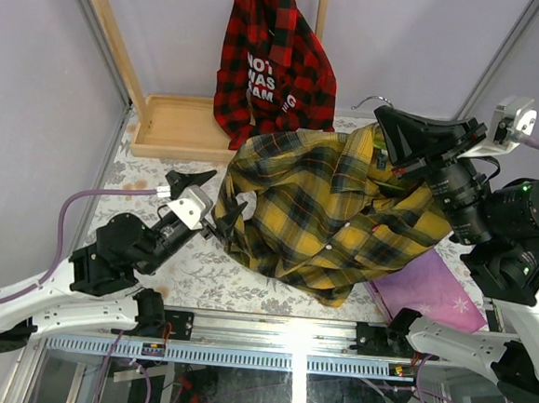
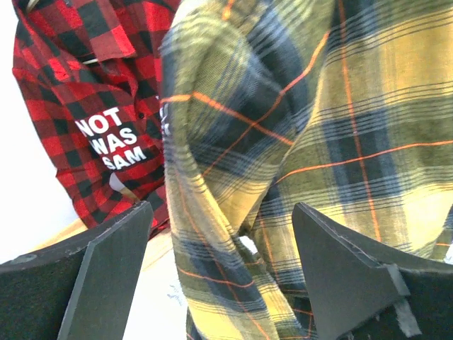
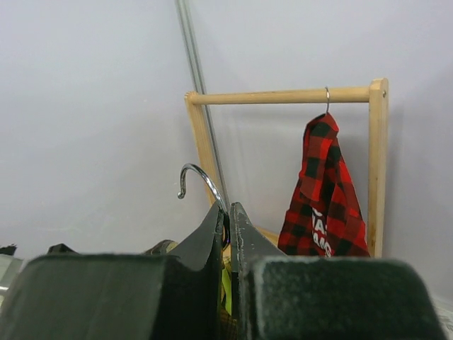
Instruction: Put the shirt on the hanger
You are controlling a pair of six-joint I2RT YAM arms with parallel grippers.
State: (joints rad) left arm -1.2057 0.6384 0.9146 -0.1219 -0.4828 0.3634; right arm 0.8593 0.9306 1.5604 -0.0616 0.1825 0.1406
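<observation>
Yellow-and-dark plaid cloth, the shirt (image 1: 334,207), fills the middle of the table (image 1: 151,276). Its collar is lifted toward 1 o'clock and its body sags toward 6 o'clock.

The right arm reaches in from 3 o'clock. The right gripper (image 1: 386,122) has its fingers pressed together on the neck of the hanger (image 3: 205,180) at the collar. The metal hook curls up out of the fingers, and a sliver of lime green shows between them lower down.

The left arm stretches low from 8 o'clock. The left gripper (image 1: 218,197) sits at the shirt's 9 o'clock edge, fingers spread wide, with a hanging fold between them. It cannot be told whether they touch the cloth.

A wooden rack (image 1: 177,124) stands at 11 o'clock, and a red-and-black shirt (image 1: 276,62) hangs from its bar. A purple cloth (image 1: 431,289) lies at 4 o'clock, partly under the plaid hem.

The shirt covers the hanger's shoulders, so whether they sit inside it is hidden.
</observation>
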